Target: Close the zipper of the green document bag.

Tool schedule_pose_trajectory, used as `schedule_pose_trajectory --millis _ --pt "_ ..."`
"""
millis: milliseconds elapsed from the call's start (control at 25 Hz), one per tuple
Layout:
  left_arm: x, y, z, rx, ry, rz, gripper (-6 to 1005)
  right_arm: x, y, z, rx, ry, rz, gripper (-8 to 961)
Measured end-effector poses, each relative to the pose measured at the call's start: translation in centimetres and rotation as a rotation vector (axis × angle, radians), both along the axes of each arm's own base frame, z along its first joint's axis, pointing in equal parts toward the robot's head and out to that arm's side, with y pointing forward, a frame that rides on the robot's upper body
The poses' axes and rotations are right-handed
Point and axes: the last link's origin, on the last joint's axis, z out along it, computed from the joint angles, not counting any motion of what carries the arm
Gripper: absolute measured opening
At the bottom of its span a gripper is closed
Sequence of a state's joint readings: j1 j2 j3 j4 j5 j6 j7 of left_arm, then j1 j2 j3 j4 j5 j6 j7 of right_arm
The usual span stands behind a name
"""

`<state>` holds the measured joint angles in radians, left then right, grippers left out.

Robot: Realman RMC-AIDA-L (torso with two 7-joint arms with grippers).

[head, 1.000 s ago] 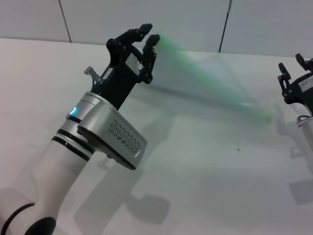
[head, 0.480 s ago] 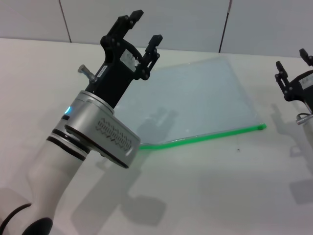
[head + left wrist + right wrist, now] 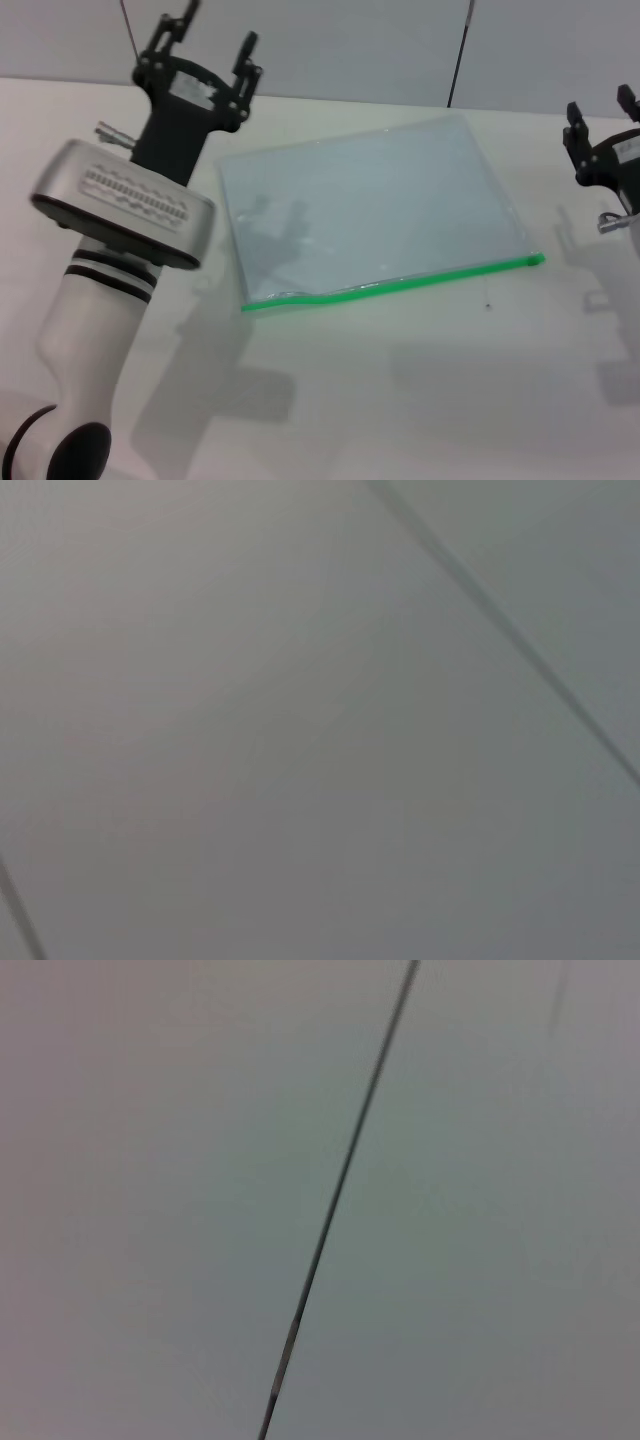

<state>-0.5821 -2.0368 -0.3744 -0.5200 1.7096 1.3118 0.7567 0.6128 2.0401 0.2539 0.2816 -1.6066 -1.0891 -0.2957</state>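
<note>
The green document bag (image 3: pixel 370 205) lies flat on the white table, a translucent pale blue pouch. Its zipper (image 3: pixel 400 282) is the bright green strip along the near long edge, running from lower left to a tab at the right end. My left gripper (image 3: pixel 215 28) is raised at the far left of the bag, open and empty, pointing toward the back wall. At the right edge of the head view my right gripper (image 3: pixel 600 105) stands open, off the bag. Both wrist views show only grey wall panels.
The white table (image 3: pixel 420 390) stretches in front of the bag. A grey panelled wall (image 3: pixel 350 45) rises behind the table. My left arm's silver wrist housing (image 3: pixel 125 205) hangs over the table's left part.
The bag, which the left gripper held lifted a second ago, was let go and now lies flat. The left gripper has opened and swung left and back, away from the bag.
</note>
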Motion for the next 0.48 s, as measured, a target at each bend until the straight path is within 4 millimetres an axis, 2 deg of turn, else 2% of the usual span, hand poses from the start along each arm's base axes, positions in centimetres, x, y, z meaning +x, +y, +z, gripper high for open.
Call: schedule_pose_trajectory --millis 200,480 --pt "-0.8 0.2 0.5 -0.021 -0.15 0.043 618 -0.1 0.7 0.4 -0.016 0.134 -0.026 553" --pt "-2.5 0.6 1.5 -0.018 -0.301 0.111 617 -0.1 1.8 0.6 -0.038 0.192 -0.066 544"
